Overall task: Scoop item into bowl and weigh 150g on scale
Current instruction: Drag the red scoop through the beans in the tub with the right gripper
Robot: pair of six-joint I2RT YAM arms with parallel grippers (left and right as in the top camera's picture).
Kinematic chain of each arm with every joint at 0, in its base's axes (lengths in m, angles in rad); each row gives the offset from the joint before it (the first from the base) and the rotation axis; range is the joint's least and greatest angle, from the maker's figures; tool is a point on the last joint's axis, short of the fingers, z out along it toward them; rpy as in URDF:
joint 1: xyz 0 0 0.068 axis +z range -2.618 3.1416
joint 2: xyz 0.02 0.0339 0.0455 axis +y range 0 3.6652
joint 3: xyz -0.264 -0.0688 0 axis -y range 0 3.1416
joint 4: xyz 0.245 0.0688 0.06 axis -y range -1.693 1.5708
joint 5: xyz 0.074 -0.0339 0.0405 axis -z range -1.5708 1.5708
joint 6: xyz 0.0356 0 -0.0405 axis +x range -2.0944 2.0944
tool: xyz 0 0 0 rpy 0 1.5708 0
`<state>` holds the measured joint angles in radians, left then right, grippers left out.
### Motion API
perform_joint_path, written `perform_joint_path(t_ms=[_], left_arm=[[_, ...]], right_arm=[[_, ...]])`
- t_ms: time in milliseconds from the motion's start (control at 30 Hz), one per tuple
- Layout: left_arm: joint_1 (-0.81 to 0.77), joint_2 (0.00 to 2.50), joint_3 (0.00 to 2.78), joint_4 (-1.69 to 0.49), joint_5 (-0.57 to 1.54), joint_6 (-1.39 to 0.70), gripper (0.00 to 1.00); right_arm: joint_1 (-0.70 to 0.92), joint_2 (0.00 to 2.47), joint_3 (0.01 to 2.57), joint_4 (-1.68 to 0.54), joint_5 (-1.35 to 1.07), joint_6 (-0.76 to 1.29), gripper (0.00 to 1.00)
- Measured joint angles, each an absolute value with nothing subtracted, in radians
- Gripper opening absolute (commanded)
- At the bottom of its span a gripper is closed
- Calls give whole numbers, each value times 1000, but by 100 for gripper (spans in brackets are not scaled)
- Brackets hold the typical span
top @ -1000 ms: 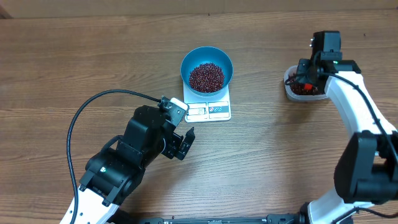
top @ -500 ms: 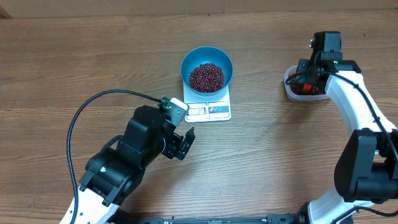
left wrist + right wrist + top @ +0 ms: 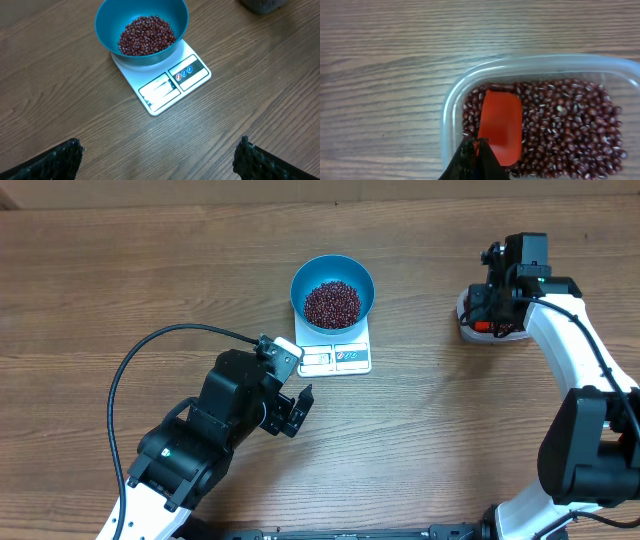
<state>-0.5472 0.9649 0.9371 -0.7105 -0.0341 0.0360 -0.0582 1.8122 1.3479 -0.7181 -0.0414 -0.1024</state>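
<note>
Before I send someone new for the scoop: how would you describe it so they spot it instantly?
On the wooden table, look to the robot's right side for the clear plastic tub of dark red beans. The scoop lies in it, one end pinched in the right claw; it is the only smooth, bright orange-red piece among small maroon grains.

Left arm (image 3: 230,415) in black housings over a white base link, black cable (image 3: 128,370) curving from it, right arm (image 3: 563,345) white-shelled with black joints, black rough-textured fingers (image 3: 56,160) on the left tool (image 3: 160,145)
</note>
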Motion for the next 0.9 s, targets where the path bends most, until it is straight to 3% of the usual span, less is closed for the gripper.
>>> perform_joint_path(t_ms=[900], left_arm=[[-547,965,937,-710,-34,36,99]], right_arm=[[-269,1844,1348,-728,-413,-131,4]])
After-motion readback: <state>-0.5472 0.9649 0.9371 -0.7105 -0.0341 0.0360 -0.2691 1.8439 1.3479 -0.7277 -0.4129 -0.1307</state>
